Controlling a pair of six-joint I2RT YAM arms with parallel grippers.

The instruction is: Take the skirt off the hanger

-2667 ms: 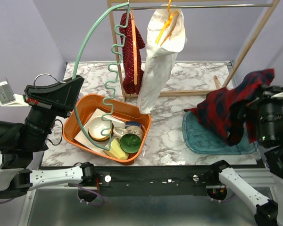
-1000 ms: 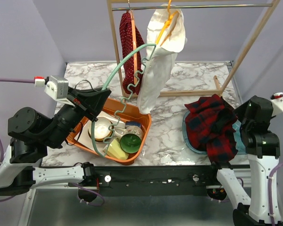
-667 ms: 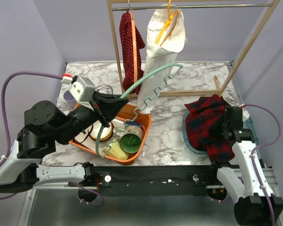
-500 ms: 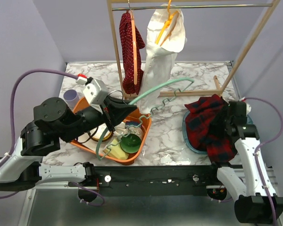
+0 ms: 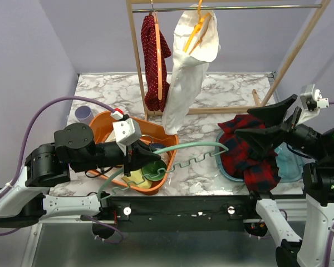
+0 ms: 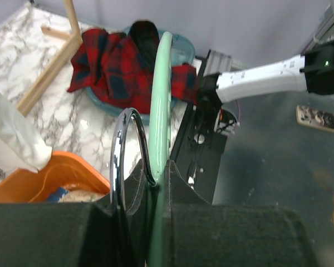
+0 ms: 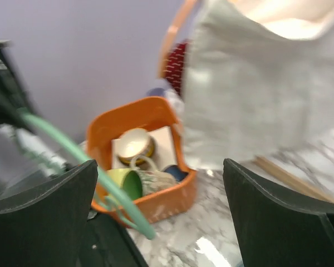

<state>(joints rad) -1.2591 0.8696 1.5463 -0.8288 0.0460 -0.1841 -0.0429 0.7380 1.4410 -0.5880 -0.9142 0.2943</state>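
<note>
The red plaid skirt (image 5: 246,149) lies crumpled on the teal tray (image 5: 286,168) at the right, free of the hanger; the left wrist view shows the skirt (image 6: 114,61) on the tray (image 6: 180,43) too. My left gripper (image 5: 140,159) is shut on the mint-green hanger (image 5: 197,151), which reaches out level to the right over the orange basin's corner. The hanger's bar (image 6: 159,105) and metal hook (image 6: 119,161) sit between the left gripper's (image 6: 156,181) pads. My right gripper (image 5: 265,120) hovers open above the skirt, with nothing between its fingers (image 7: 44,211).
An orange basin (image 5: 99,119) holding cups and a bowl sits front left, and a purple cup (image 5: 84,113) stands behind it. A wooden rack (image 5: 137,67) at the back carries a red dotted garment (image 5: 154,61) and a white garment (image 5: 185,83).
My left arm has swung the hanger down from upright to level, pointing right. My right gripper has opened wide and moved sideways above the skirt, which stays on the tray.
</note>
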